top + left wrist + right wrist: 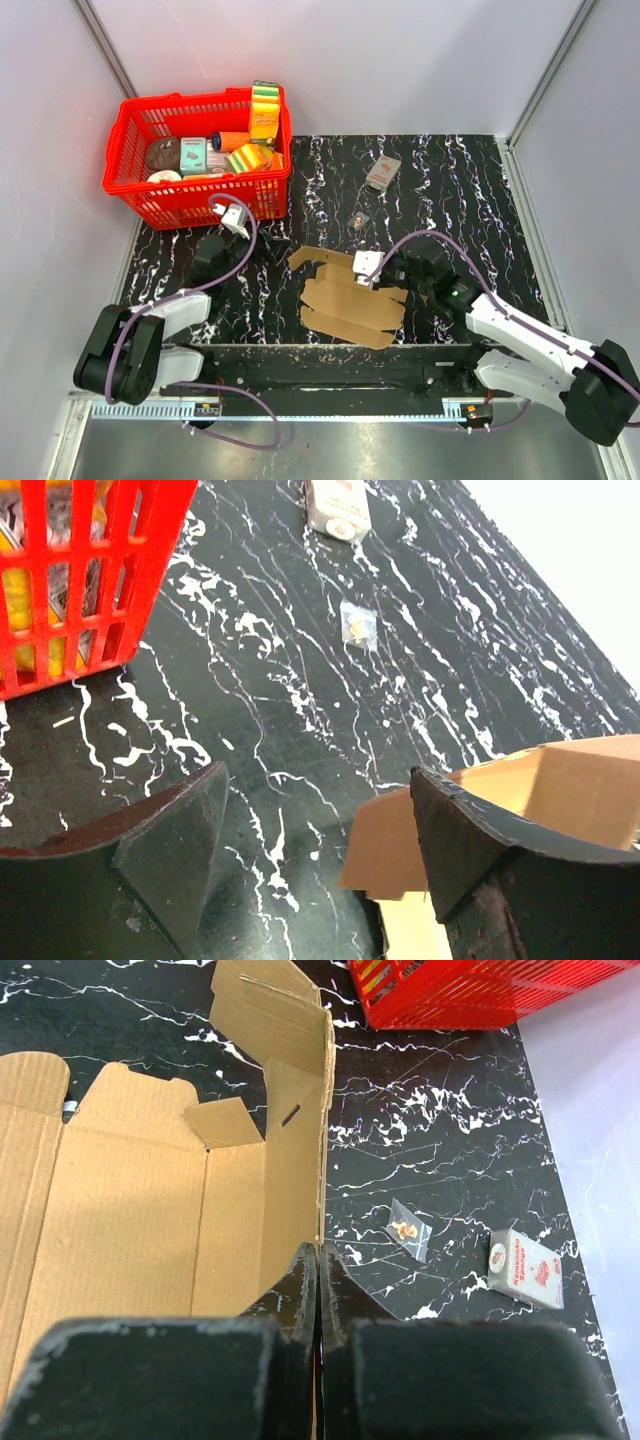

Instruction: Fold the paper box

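The paper box (350, 305) is a flat brown die-cut cardboard sheet on the black marble table, between the arms. One long side panel stands up, as the right wrist view (290, 1110) shows. My right gripper (362, 282) is shut on the edge of that upright panel, fingers pressed together on the cardboard (318, 1255). My left gripper (245, 240) is open and empty just left of the sheet. In the left wrist view (315, 780) a brown flap (385, 850) lies beside and behind the right finger (460, 830), with bare table between the fingers.
A red basket (200, 205) full of groceries stands at the back left, close to the left gripper (100, 580). A small grey-and-red packet (382, 172) and a small clear bag (360, 218) lie on the table behind the sheet.
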`<state>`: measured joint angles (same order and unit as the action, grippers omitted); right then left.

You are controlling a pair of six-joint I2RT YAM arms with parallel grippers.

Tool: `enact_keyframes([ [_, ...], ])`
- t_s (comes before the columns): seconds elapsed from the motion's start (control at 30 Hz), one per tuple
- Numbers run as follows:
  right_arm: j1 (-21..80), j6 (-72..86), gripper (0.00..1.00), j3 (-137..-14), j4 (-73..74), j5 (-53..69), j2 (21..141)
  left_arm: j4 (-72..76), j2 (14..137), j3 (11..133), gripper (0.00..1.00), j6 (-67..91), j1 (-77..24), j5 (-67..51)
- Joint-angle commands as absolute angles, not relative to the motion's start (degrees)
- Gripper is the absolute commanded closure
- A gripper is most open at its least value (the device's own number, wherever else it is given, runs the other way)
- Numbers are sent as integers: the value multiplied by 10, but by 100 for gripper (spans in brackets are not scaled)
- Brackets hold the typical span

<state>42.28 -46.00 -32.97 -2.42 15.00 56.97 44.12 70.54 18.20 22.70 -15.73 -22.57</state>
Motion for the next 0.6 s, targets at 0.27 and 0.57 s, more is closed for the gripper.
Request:
enact_keyframes([
  [0.27, 426, -476, 100, -359, 18, 186, 548, 568, 834, 195, 26, 211, -135, -337],
  [0.57, 426, -478, 100, -375, 29, 212, 558, 600, 906, 242, 27, 215, -134, -380],
])
